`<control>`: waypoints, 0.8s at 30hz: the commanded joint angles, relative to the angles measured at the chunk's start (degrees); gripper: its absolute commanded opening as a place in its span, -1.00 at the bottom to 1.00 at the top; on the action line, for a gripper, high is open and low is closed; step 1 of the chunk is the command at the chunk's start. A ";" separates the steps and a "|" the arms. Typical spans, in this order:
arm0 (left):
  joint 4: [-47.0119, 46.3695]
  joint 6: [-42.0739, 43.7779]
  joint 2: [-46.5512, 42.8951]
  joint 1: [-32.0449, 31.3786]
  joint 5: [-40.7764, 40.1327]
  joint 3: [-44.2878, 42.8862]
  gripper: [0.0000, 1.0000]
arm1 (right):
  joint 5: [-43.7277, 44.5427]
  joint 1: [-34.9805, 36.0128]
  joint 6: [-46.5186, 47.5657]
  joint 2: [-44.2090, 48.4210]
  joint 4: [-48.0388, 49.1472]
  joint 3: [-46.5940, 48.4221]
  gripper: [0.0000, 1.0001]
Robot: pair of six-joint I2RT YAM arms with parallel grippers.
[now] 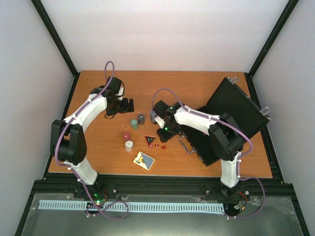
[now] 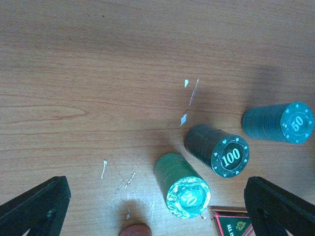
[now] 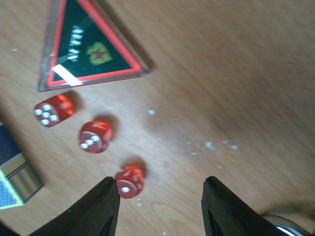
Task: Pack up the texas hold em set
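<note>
The black briefcase [image 1: 236, 105] lies open at the right with its metal handle [image 1: 186, 144] facing the middle. My left gripper [image 2: 157, 211] is open above the table, with a green chip stack [image 2: 182, 184] lying between its fingers and the "100" stack [image 2: 219, 150] and "50" stack [image 2: 278, 123] further right. My right gripper [image 3: 161, 191] is open over bare wood. Three red dice [image 3: 95, 136] lie in a row, the nearest die [image 3: 130, 181] right beside its left fingertip [image 3: 98, 206]. The card deck [image 3: 15, 182] shows at the left edge.
A green triangular marker with a red border [image 3: 88, 46] lies beyond the dice. A pale chip stack [image 1: 129, 145] and small red pieces [image 1: 126, 135] sit mid-table. A red chip [image 2: 135, 230] shows at the bottom edge of the left wrist view. The open case lid leans toward the right wall.
</note>
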State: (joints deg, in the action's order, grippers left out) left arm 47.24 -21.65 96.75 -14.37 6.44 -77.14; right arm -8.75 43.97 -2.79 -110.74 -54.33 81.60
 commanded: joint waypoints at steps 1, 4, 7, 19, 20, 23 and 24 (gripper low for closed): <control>0.16 0.01 -2.13 -0.13 -0.45 -0.36 0.99 | -3.01 2.58 0.45 -0.52 0.44 0.63 -0.06; 0.01 -0.02 -2.64 -0.13 -0.40 0.33 0.99 | -4.10 3.45 1.33 -0.66 0.63 0.26 -0.06; 0.09 0.00 -3.09 -0.12 -0.96 1.05 1.00 | -5.17 3.66 2.10 -1.02 0.79 -0.15 -0.06; -0.23 -0.47 -2.97 -0.13 -1.34 1.51 1.00 | -3.64 3.67 3.99 -2.73 1.72 -3.25 -0.06; -0.28 -0.43 -2.84 -0.13 -1.33 1.40 0.99 | -3.52 3.67 4.01 -2.99 1.88 -3.21 -0.06; -0.22 -0.29 -2.70 -0.13 -1.48 1.30 0.99 | -3.31 3.67 4.23 -3.91 2.20 -2.83 -0.07; -0.12 -0.17 -2.58 -0.13 -1.58 1.29 0.99 | -3.38 3.67 4.29 -4.20 2.27 -2.72 -0.08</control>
State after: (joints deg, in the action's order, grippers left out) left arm 47.35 -21.67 94.96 -14.37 5.37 -75.37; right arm -12.60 47.24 0.45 -113.49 -52.99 78.70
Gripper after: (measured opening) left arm 0.997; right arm 0.469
